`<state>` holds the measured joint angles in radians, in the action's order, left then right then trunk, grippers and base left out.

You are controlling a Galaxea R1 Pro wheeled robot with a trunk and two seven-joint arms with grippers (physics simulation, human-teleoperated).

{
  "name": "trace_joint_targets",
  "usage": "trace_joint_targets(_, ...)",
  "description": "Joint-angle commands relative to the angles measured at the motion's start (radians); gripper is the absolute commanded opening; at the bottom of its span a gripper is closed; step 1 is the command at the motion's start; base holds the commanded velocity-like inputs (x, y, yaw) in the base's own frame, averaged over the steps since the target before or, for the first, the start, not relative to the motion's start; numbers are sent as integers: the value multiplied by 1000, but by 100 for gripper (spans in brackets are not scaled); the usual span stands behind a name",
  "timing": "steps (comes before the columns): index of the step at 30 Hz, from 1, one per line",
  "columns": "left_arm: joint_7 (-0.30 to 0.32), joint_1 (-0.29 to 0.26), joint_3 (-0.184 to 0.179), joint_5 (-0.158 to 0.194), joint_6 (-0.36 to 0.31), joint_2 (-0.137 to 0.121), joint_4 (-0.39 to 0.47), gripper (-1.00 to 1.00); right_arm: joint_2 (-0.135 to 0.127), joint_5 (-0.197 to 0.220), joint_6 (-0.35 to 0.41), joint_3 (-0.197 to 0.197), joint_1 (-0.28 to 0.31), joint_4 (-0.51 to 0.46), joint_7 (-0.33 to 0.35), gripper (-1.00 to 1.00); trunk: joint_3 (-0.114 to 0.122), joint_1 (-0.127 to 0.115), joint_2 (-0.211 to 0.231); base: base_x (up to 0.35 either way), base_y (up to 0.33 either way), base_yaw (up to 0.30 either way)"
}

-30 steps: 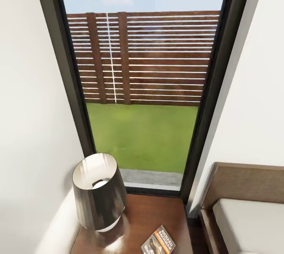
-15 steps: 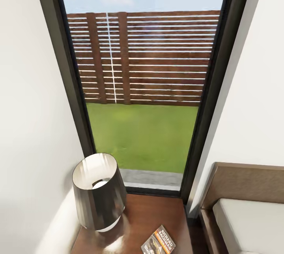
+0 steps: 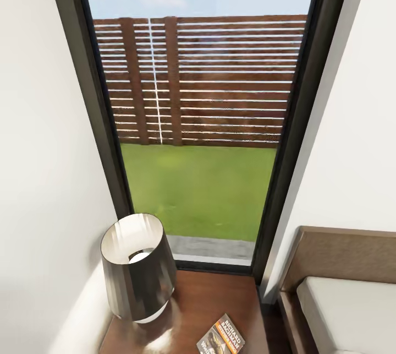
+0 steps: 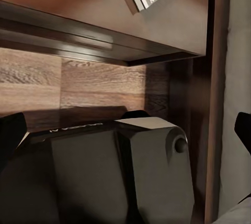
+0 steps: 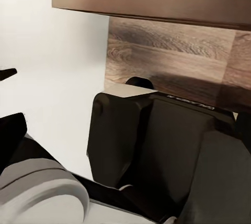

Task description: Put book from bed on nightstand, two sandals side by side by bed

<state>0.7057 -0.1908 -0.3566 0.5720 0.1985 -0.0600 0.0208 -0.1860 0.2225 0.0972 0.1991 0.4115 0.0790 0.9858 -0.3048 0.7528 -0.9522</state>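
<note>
No scene change being seen vs 1 s ago: book is lying flat on nightstand by lamp, left of bed, so book step judged done, sandals pending; tool states can't be told.
</note>
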Motion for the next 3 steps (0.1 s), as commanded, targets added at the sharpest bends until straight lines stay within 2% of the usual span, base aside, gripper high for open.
trace_joint_targets(1,1,-1,-8,5,7,0,-1,100,0,11,10,5,1,2,5,100,-1,0,-1,0,0,0)
trace_joint_targets(3,1,-1,-8,5,7,0,-1,100,0,11,10,5,1,2,4,100,-1,0,-1,0,0,0)
